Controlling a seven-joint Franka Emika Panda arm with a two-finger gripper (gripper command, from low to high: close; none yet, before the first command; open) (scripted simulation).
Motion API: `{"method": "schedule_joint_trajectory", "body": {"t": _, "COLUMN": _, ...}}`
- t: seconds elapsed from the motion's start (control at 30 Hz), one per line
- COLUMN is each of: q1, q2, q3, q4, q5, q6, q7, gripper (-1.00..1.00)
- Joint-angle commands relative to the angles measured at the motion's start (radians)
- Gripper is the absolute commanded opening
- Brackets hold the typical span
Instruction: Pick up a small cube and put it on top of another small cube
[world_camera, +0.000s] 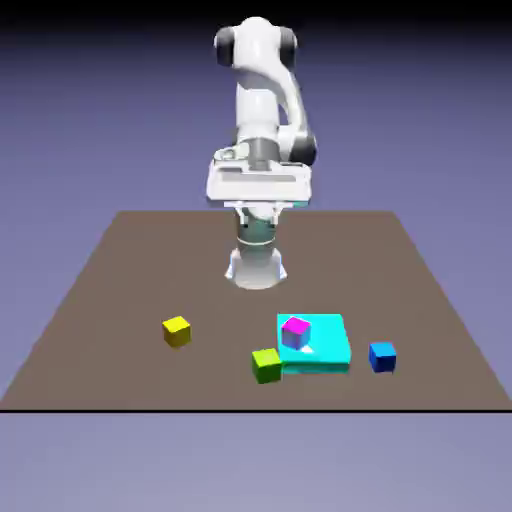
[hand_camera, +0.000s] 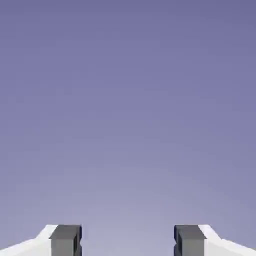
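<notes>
Jaws apart, lime-green cube (world_camera: 266, 365) touching cyan block (world_camera: 322, 345)

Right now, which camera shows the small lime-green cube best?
The exterior view: the lime-green cube sits in plain sight on the table, beside the cyan block. The hand view shows none of it, only backdrop and the open tool's fingertips.

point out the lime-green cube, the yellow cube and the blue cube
lime-green cube (world_camera: 266, 365): exterior view, middle of the cube
yellow cube (world_camera: 177, 331): exterior view, middle of the cube
blue cube (world_camera: 382, 357): exterior view, middle of the cube
</notes>
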Motion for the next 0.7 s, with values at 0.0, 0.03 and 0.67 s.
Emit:
{"method": "schedule_joint_trajectory", "body": {"t": 0.0, "q1": 0.008, "q2": 0.036, "q3": -0.019, "q4": 0.021, "q5": 0.031, "q6": -0.043, "q7": 0.007, "gripper": 0.0}}
{"method": "schedule_joint_trajectory", "body": {"t": 0.03, "q1": 0.016, "q2": 0.073, "q3": -0.038, "q4": 0.042, "q5": 0.061, "q6": -0.086, "q7": 0.013, "gripper": 0.0}}
{"method": "schedule_joint_trajectory", "body": {"t": 0.67, "q1": 0.166, "q2": 0.761, "q3": -0.395, "q4": 0.441, "q5": 0.642, "q6": -0.907, "q7": 0.14, "gripper": 0.0}}
